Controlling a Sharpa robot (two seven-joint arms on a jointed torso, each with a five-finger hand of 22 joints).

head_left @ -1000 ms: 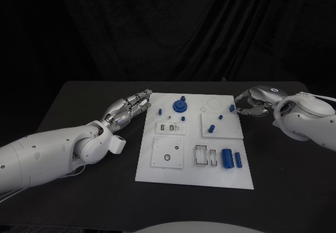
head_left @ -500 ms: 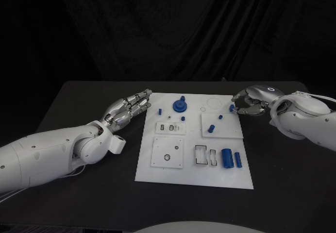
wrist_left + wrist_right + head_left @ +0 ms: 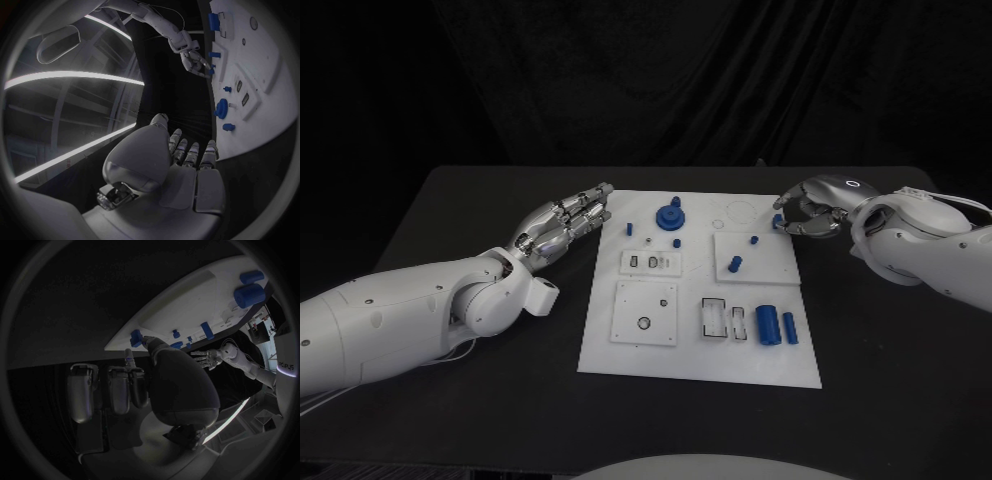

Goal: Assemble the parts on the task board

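Hands at the far end of the task board.

Right hand curls at the board's far right corner, thumb touching a small blue peg there; whether it grips it, I cannot tell. Left hand hovers beside the board's left edge, fingers extended, holding nothing.

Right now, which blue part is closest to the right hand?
The small blue part at the task board's far right edge, right by the right hand's fingers; all others lie farther inboard.
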